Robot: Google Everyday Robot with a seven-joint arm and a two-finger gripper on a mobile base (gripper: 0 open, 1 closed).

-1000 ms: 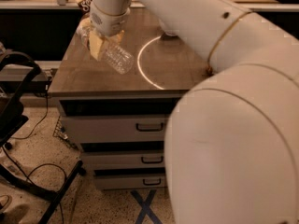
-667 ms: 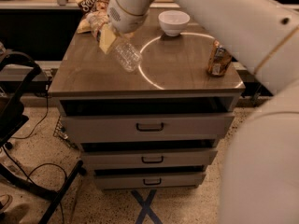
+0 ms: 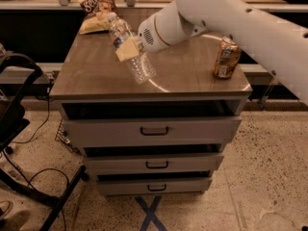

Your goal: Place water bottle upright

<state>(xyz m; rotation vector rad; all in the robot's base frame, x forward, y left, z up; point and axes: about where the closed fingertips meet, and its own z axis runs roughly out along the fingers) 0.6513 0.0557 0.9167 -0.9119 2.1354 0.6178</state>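
The water bottle [image 3: 131, 48] is a clear ribbed plastic bottle with a white cap and a label band with red and blue marks. It is tilted, cap up and to the left, base down and to the right, held above the left part of the cabinet top [image 3: 183, 76]. My gripper [image 3: 130, 47] is shut on the bottle around its middle, its pale pads across the label area. The white arm reaches in from the upper right.
A golden-brown drink can [image 3: 226, 57] stands upright at the right edge of the top. A chip bag [image 3: 97, 9] lies at the back left. The cabinet has three drawers [image 3: 154, 130] below. A black chair frame [image 3: 19, 129] stands to the left.
The arm has swung away from the camera and the bottle has been moved sideways, tilting more toward upright. The view now shows most of the cabinet top.
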